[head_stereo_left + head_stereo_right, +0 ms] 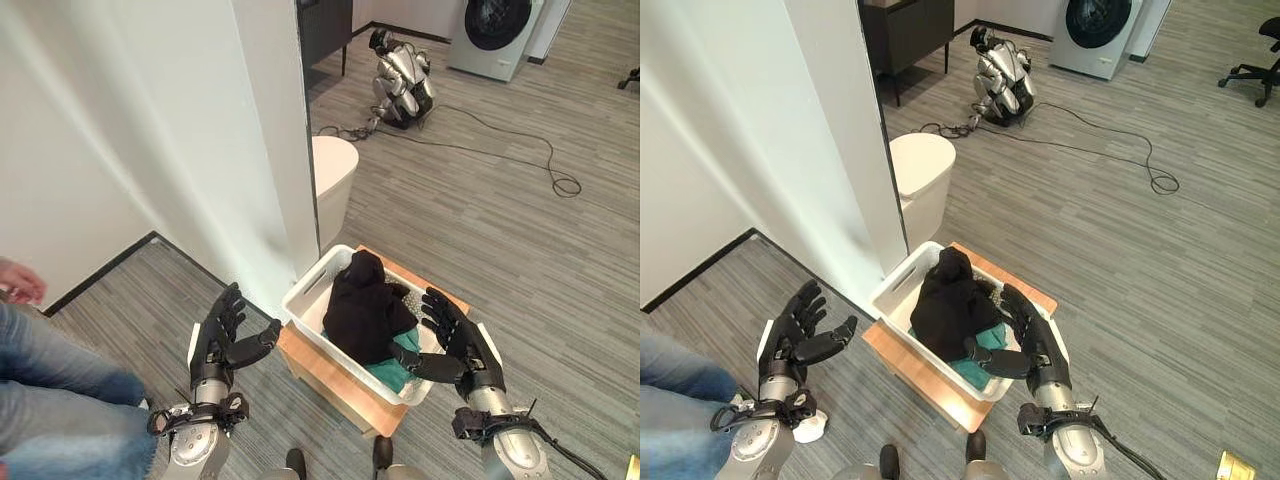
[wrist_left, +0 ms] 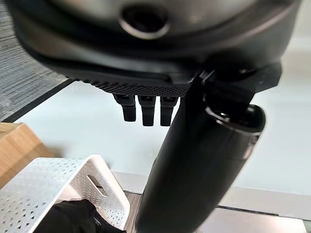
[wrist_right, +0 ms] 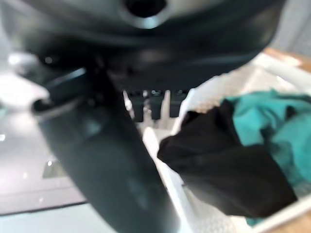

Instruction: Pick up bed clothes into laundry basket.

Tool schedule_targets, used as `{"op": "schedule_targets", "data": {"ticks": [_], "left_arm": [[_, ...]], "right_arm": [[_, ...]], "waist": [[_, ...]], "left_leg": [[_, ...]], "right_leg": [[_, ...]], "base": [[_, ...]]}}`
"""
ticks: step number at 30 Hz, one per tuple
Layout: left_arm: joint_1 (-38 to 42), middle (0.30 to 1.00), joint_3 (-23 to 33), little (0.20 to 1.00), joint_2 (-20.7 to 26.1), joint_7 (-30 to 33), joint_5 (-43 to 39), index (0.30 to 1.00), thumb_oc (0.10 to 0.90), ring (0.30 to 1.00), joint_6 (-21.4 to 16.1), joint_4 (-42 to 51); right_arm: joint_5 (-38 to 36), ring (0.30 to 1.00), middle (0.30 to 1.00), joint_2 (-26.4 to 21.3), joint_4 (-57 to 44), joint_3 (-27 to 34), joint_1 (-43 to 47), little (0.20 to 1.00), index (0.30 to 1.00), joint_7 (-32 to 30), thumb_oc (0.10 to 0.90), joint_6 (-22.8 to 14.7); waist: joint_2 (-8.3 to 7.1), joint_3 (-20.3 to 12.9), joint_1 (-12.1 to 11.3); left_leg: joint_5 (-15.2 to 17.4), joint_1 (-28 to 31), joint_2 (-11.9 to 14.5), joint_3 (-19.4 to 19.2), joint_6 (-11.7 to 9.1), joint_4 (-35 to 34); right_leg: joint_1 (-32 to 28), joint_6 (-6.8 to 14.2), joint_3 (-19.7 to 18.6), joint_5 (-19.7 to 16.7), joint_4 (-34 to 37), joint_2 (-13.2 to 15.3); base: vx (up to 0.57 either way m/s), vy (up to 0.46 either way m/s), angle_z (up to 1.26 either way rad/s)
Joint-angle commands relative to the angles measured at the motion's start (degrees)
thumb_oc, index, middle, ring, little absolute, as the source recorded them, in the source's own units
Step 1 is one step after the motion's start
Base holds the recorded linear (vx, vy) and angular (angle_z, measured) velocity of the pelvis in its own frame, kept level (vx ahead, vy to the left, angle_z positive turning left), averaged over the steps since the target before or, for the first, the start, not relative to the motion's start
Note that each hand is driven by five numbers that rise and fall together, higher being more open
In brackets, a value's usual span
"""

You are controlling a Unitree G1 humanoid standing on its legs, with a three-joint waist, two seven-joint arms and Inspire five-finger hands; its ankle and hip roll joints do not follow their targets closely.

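Left hand (image 1: 222, 338): fingers straight and spread, thumb held out toward the basket (image 1: 312, 290). It holds nothing and touches nothing. It hovers above the floor (image 1: 520, 250), just beside the basket's left corner, palm turned to the basket.

Right hand (image 1: 462, 342): fingers straight and slightly spread, thumb extended inward. It sits at the basket's right side, over the rim. The thumb reaches toward the teal cloth (image 1: 400, 362); contact cannot be told. The hand grips nothing.

Basket: white, perforated walls, slot handle in the end wall. It stands on a low wooden bench (image 1: 330, 375), set at an angle to the robot, close to the white wall (image 1: 180, 150) corner.

Contents: a black garment (image 1: 365, 305) lies heaped in the basket, rising above the rim. The teal cloth lies under it at the near right end. In the right wrist view the black garment (image 3: 228, 174) overlaps the teal cloth (image 3: 262, 121) inside the white wall of the basket (image 3: 170, 194).

Surroundings: a white rounded bin (image 1: 333, 175) stands behind the basket by the wall. A second robot (image 1: 402, 85) crouches on the floor farther back, near a washing machine (image 1: 495, 35). A dark cabinet (image 1: 905, 35) stands along the back. A person in jeans (image 1: 55, 390) is at the left edge, with a hand (image 1: 20, 282) showing above.
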State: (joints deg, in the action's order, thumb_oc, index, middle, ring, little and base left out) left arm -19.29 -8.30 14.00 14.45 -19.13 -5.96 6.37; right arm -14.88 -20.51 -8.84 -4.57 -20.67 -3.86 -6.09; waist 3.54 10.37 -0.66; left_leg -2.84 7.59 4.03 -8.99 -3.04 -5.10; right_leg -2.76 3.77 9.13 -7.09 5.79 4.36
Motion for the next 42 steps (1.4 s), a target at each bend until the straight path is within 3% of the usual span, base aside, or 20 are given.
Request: {"op": "schedule_targets", "data": {"ticks": [1,9,20,42], "left_arm": [[4.46,0.900,1.87,0.900,3.28,1.37,3.54,0.900,0.800,0.900,-7.82,2.19],[5.69,0.900,2.19,0.900,3.59,3.20,2.81,0.900,0.800,0.900,-9.92,4.56],[8.20,0.900,5.75,0.900,5.19,9.56,2.00,0.900,0.800,0.900,-18.09,11.90],[6.80,0.900,4.01,0.900,6.63,7.00,-0.47,0.900,0.800,0.900,-19.57,13.71]], "right_arm": [[3.49,0.900,0.900,-0.79,-7.92,2.08,3.45,0.900,0.900,-2.00,0.800,-7.30],[8.14,0.900,0.900,-1.98,-11.07,1.92,5.27,0.900,0.900,-4.61,0.800,-9.01],[13.14,0.900,0.900,-5.45,-18.68,0.71,9.04,0.900,0.900,-7.58,0.800,-12.25],[12.06,0.900,0.900,-9.86,-22.85,-1.67,7.83,0.900,0.900,-6.35,0.800,-13.77]], "waist": [[-2.65,-2.99,0.24],[-2.40,-3.48,-0.02],[-2.77,-4.66,-1.74],[-3.27,-6.00,-1.97]], "left_leg": [[5.08,0.54,0.89,0.03,-0.69,0.10],[4.83,0.83,1.14,0.29,-0.80,0.10],[3.87,0.50,1.75,1.72,-1.24,0.10],[3.73,0.98,2.35,1.91,-1.38,0.10]], "right_leg": [[-8.02,6.26,3.30,9.37,-2.30,8.12],[-8.60,6.08,3.41,9.71,-2.24,7.83],[-9.28,5.72,4.32,10.22,-2.38,7.06],[-9.03,5.41,3.99,10.46,-2.69,6.06]], "base": [[0.00,0.000,0.00],[0.00,-0.010,0.00],[0.00,-0.017,0.03],[0.00,-0.005,0.02]]}}
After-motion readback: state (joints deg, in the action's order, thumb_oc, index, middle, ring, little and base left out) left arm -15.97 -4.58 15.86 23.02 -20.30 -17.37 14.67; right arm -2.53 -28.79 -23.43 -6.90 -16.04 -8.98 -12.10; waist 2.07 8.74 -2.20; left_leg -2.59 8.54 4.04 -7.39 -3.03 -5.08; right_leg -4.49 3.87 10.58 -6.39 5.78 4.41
